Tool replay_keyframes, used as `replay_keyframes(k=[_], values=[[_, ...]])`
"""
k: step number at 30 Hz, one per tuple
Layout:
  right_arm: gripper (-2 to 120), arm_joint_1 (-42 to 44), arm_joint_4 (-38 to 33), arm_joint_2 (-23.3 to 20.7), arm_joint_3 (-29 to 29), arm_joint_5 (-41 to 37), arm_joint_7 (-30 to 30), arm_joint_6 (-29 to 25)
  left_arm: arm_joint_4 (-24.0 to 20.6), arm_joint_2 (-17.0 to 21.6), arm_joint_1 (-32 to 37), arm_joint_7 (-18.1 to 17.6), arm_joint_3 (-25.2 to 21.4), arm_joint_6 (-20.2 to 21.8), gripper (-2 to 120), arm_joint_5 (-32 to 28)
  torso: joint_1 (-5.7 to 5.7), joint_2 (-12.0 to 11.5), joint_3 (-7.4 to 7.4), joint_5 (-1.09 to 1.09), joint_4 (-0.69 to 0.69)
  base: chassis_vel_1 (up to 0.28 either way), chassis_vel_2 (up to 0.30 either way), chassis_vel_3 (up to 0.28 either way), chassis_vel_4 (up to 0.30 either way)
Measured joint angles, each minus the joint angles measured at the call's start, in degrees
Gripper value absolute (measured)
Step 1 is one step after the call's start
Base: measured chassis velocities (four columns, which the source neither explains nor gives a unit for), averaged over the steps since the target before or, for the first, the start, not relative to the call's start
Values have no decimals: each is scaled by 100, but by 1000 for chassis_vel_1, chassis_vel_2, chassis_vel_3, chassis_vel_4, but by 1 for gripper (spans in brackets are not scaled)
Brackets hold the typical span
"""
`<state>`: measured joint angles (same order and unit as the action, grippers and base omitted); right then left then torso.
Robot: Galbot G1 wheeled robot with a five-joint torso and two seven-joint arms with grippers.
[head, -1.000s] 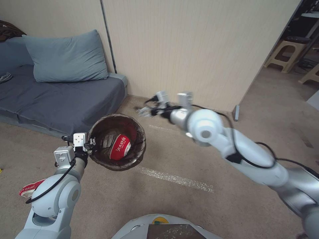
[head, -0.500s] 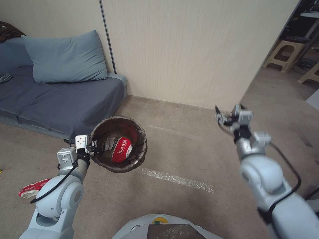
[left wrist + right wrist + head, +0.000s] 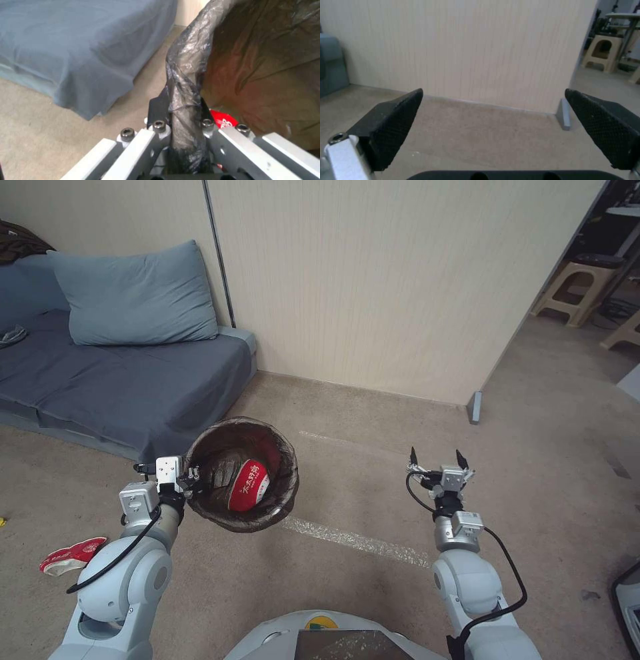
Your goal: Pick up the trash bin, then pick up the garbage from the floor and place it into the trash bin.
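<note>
The trash bin [image 3: 220, 513], lined with a dark bag, hangs above the floor at the left. My left gripper [image 3: 190, 478] is shut on its near rim [image 3: 185, 82]. Inside the bin lies a crushed red-and-white cup [image 3: 248, 485], a sliver of which shows red [image 3: 224, 120] past the fingers in the left wrist view. More garbage, a flattened red-and-white cup [image 3: 71, 553], lies on the carpet beside my left arm. My right gripper [image 3: 436, 459] is held up at the right, open and holding nothing, its black pads [image 3: 395, 117] wide apart and facing the wall.
A grey-blue sofa [image 3: 127, 380] with a pillow stands at the left, close behind the bin. A beige panel wall [image 3: 373, 280] runs across the back, ending at a grey foot [image 3: 474, 407]. Stools [image 3: 573, 290] stand beyond the opening at the right. A tape strip [image 3: 353, 540] crosses the carpet.
My right arm has swung from over the bin out to the right and drawn back close to my body. The bin and left gripper have stayed nearly still.
</note>
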<state>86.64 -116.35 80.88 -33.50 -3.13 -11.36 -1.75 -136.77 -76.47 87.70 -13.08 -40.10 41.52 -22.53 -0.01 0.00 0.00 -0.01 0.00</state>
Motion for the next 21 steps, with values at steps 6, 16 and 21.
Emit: replay_keyframes(k=[6, 16, 21], values=[[100, -204, 237, 43, 151, 5, 13, -2, -37, -74, 56, -2, -18, 3, 0, 54, 0, 0, 0, 1, 0, 29, 28, 33, 32], [100, -233, 140, 71, 216, -1, 14, 112, -31, -65, 40, 49, -32, 6, 0, 67, 0, 0, 0, 1, 0, 82, 77, 75, 69], [100, -233, 69, 27, 199, -25, 12, 200, -23, -58, 38, 61, -32, 6, 0, 70, 0, 0, 0, 1, 0, 88, 78, 85, 88]])
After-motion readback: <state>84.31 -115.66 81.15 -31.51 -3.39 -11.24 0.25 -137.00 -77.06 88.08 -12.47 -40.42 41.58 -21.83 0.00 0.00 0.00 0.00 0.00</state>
